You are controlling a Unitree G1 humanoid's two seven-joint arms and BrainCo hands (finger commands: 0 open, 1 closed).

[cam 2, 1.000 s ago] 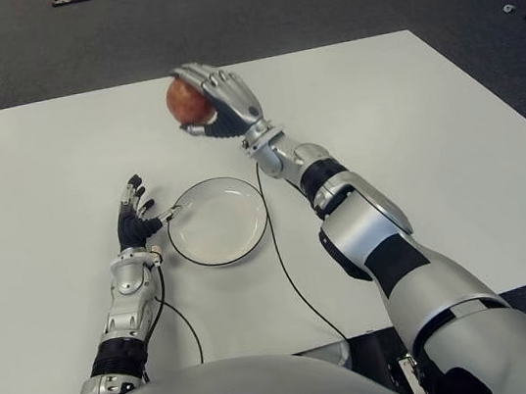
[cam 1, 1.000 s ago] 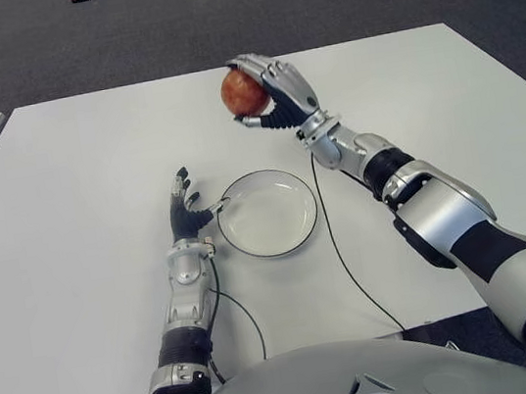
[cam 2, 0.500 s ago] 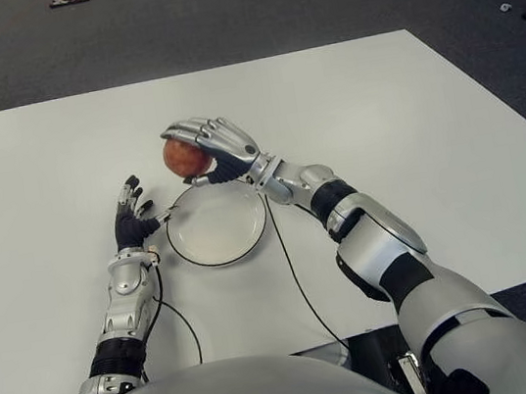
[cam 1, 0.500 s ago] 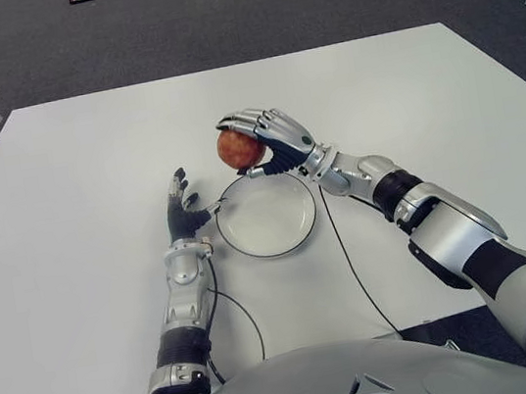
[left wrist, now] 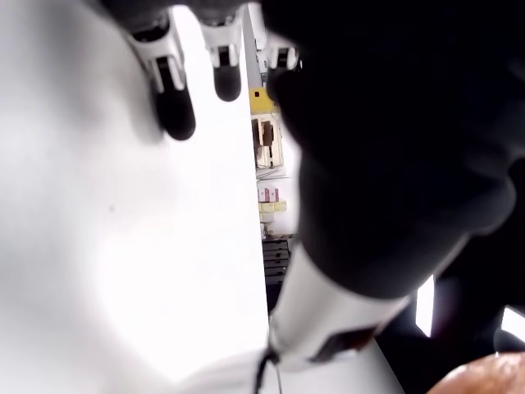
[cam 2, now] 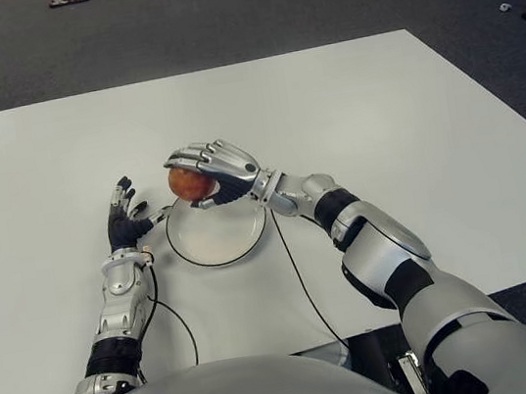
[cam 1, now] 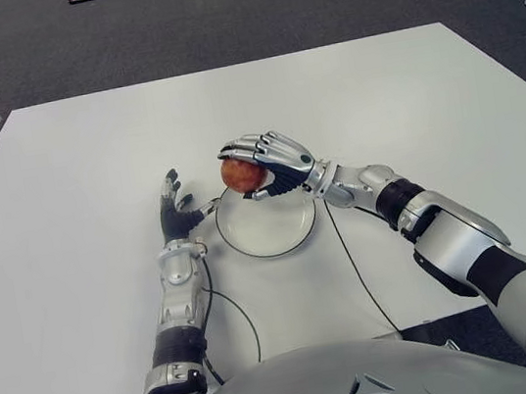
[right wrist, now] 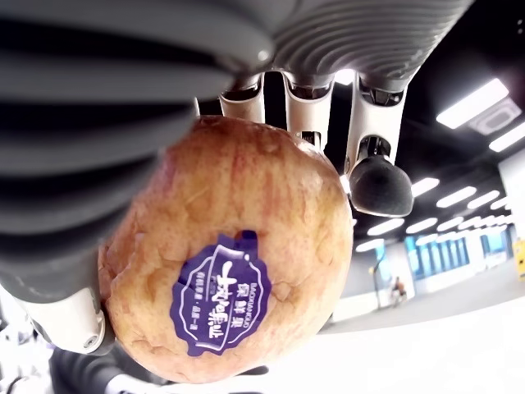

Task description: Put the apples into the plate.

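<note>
Near frame centre, right hand [cam 1: 273, 161] is clutching the red apple [cam 1: 241, 173] over the white plate [cam 1: 269, 226]'s far rim; letting go there risks it rolling off toward the relaxed, empty left hand [cam 1: 178, 215].

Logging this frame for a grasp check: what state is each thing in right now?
apple: held in the right hand, above the plate's far rim, not set down
right hand: fingers curled around the apple
left hand: open, holding nothing, left of the plate
plate: empty, flat on the table
</note>
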